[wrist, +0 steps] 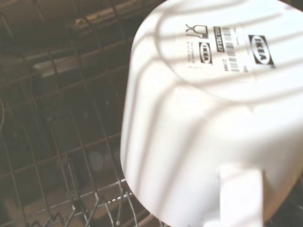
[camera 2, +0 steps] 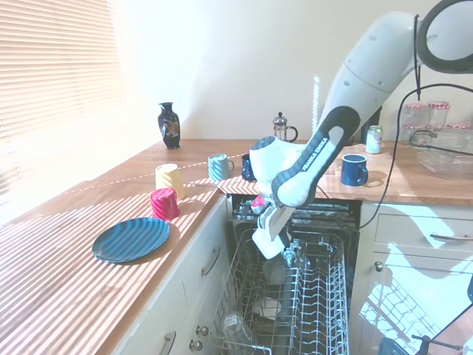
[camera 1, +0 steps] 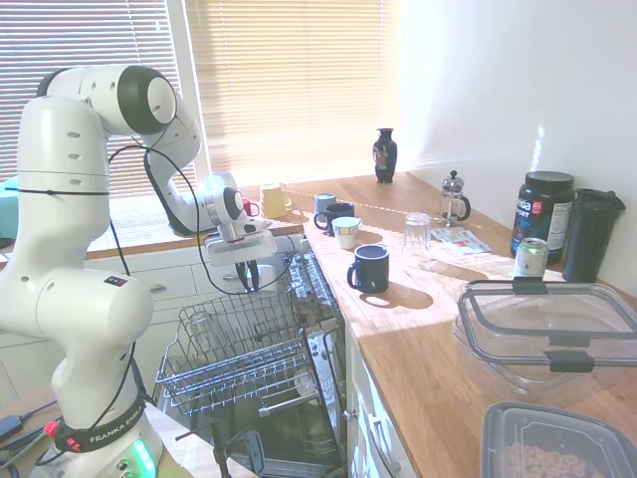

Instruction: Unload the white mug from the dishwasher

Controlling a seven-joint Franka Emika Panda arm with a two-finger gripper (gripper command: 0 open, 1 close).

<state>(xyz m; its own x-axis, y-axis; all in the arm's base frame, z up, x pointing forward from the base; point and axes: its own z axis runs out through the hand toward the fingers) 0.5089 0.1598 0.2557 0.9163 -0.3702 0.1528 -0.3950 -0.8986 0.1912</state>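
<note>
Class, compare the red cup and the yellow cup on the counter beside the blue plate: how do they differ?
The red cup is darker and sits nearer the blue plate; the yellow cup is pale and stands farther back, toward the vase. Both rest on the wooden counter.

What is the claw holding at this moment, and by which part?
The white mug; by which part cannot be told. The white mug fills the wrist view, base toward the camera, and the second exterior view shows the claw holding it.
</note>
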